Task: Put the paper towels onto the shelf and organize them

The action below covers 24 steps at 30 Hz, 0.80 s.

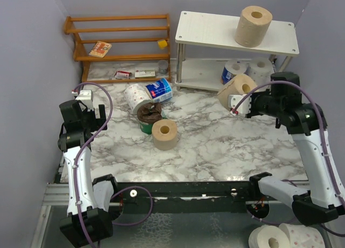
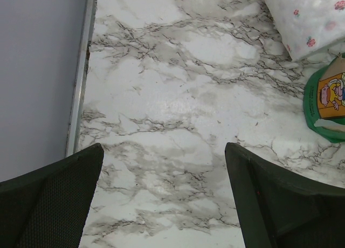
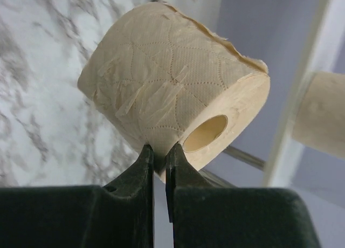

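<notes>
My right gripper (image 1: 233, 104) is shut on a tan paper towel roll (image 1: 237, 90), pinching its wall (image 3: 161, 108), and holds it in the air in front of the white shelf (image 1: 207, 29). One tan roll (image 1: 253, 26) stands on the shelf's top tier. A blue-wrapped roll (image 1: 232, 71) and a white roll (image 1: 260, 69) sit on its lower tier. On the table lie another tan roll (image 1: 164, 133), a white pink-dotted roll (image 1: 136, 97) and a blue-wrapped roll (image 1: 159, 90). My left gripper (image 2: 161, 205) is open and empty over bare marble at the table's left.
An orange-brown slatted rack (image 1: 121, 43) with small items stands at the back left. A green and brown wrapped roll (image 1: 148, 116) lies mid-table, also in the left wrist view (image 2: 328, 105). More white rolls (image 1: 280, 237) lie below the table's near right corner.
</notes>
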Each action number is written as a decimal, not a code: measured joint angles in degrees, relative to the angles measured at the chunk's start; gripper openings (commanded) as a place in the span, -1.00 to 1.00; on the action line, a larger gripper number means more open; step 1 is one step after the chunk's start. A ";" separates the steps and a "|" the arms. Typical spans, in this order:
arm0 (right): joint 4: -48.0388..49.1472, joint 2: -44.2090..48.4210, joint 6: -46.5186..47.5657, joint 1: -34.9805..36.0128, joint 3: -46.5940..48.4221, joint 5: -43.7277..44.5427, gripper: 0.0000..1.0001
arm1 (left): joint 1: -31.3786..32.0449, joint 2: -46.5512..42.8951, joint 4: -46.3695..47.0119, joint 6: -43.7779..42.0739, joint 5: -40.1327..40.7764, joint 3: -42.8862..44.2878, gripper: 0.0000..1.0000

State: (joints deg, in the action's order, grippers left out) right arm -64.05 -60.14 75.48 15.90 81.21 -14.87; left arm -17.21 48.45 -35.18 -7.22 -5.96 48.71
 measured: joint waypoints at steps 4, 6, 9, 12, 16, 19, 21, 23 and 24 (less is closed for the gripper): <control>-8.00 -2.62 6.56 0.00 15.72 7.67 -0.98 | 0.00 0.00 0.00 0.00 -0.02 0.00 0.95; -9.35 -3.85 9.03 0.00 22.82 10.21 -0.98 | 0.02 0.00 0.00 0.00 -0.02 0.00 0.95; -9.92 -4.55 13.66 0.00 30.47 14.23 -0.98 | 0.02 0.00 0.00 0.00 0.00 0.00 0.95; -10.56 -4.81 17.77 0.00 33.35 17.84 -0.98 | 0.02 0.00 0.00 0.00 -0.02 0.00 0.95; -12.15 -8.15 22.03 0.00 37.79 23.32 -0.98 | 0.02 -0.02 0.00 0.00 -0.02 0.00 0.95; -12.50 -11.54 24.13 0.00 40.39 26.29 -0.98 | 0.00 -0.17 0.00 0.00 -0.02 0.00 0.95; -12.50 -14.60 25.59 0.00 42.36 27.74 -0.98 | 0.02 -0.37 0.00 0.00 -0.02 0.00 0.95; -12.70 -18.08 26.97 0.00 45.16 29.14 -0.98 | 0.02 -0.50 0.00 -0.02 -0.04 0.00 0.95; -12.68 -19.41 27.32 0.00 46.42 29.62 -0.98 | 0.02 -0.52 0.00 0.00 -0.04 0.00 0.95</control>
State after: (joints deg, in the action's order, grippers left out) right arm -76.73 -79.55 102.80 15.90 127.63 14.74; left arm -17.19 47.92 -35.18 -7.22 -6.00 48.71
